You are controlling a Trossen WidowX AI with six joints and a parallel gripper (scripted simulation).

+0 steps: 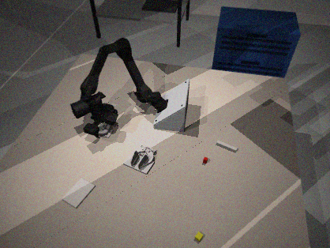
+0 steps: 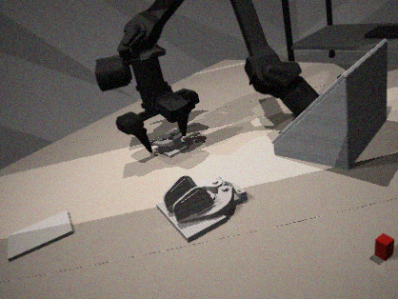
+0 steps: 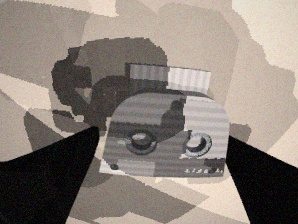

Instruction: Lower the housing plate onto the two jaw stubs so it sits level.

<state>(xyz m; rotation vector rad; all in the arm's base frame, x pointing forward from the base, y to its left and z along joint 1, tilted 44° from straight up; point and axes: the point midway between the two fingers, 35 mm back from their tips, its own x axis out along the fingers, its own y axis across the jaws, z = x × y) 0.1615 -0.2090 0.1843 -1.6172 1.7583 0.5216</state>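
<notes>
While your arm [image 1: 132, 71] [image 2: 249, 29] is reaching out from the sloped wedge stand [image 1: 172, 111] [image 2: 367, 105], its gripper [image 1: 97, 132] [image 2: 168, 145] [image 3: 162, 137] is pointing down with the fingers spread wide, gripping nothing. Behind that, your blue box [image 1: 254, 43] is standing at the far edge of the table [image 1: 170, 213] [image 2: 267, 267] [image 3: 270, 75]. Your flat pale slab [image 1: 79, 193] [image 2: 40, 235] is lying well apart from the jaw assembly [image 1: 141, 159] [image 2: 200, 205], whose two dark jaws are leaning up off their base. The housing plate [image 1: 105, 129] [image 2: 168, 143] [image 3: 167, 112], two round bosses showing, is sitting low beneath your gripper, between the open fingers in the wrist view. Smallest stuff: your white bar [image 1: 226, 146] is lying near the red cube [image 1: 205, 159] [image 2: 384, 247], and a yellow cube [image 1: 199, 236] is sitting farther off.
</notes>
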